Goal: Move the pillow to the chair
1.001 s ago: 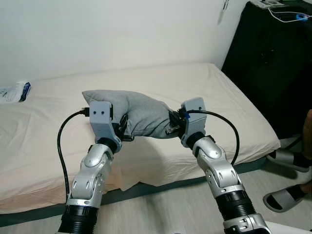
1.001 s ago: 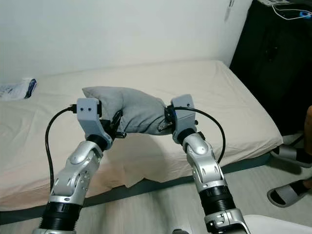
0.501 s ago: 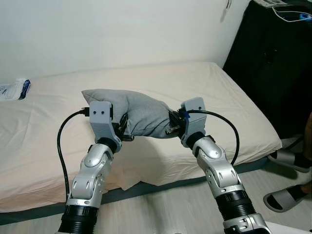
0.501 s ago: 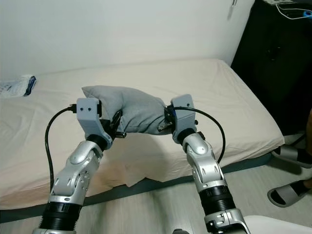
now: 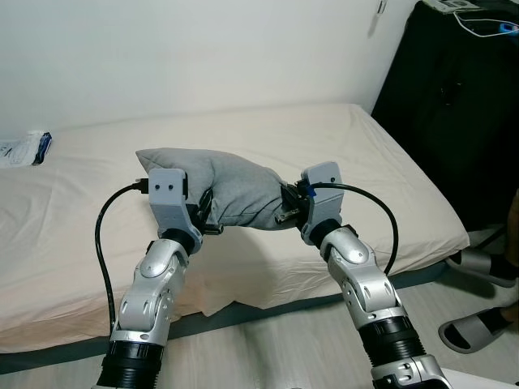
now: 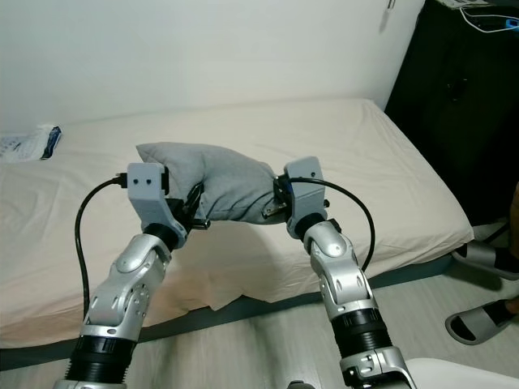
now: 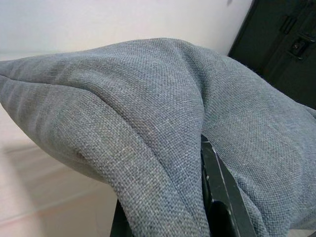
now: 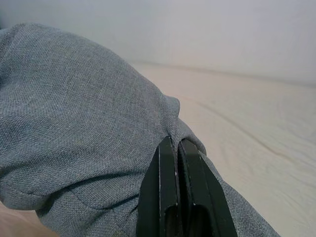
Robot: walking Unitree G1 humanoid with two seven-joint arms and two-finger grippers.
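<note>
A grey fabric pillow [image 5: 231,188] hangs between my two arms, held above the front part of the bed [image 5: 381,162]. My left gripper [image 5: 206,212] is shut on the pillow's left lower edge, its black fingers [image 7: 217,197] half buried in the cloth. My right gripper [image 5: 285,207] is shut on the pillow's right corner; its fingers [image 8: 170,192] are pressed together with grey fabric pinched in them.
The bed wears a cream sheet and stands against a white wall. A small white and blue packet [image 5: 23,149] lies at its far left. A black cabinet [image 5: 454,97] stands to the right. A person's sandalled foot [image 5: 478,320] is on the floor at right.
</note>
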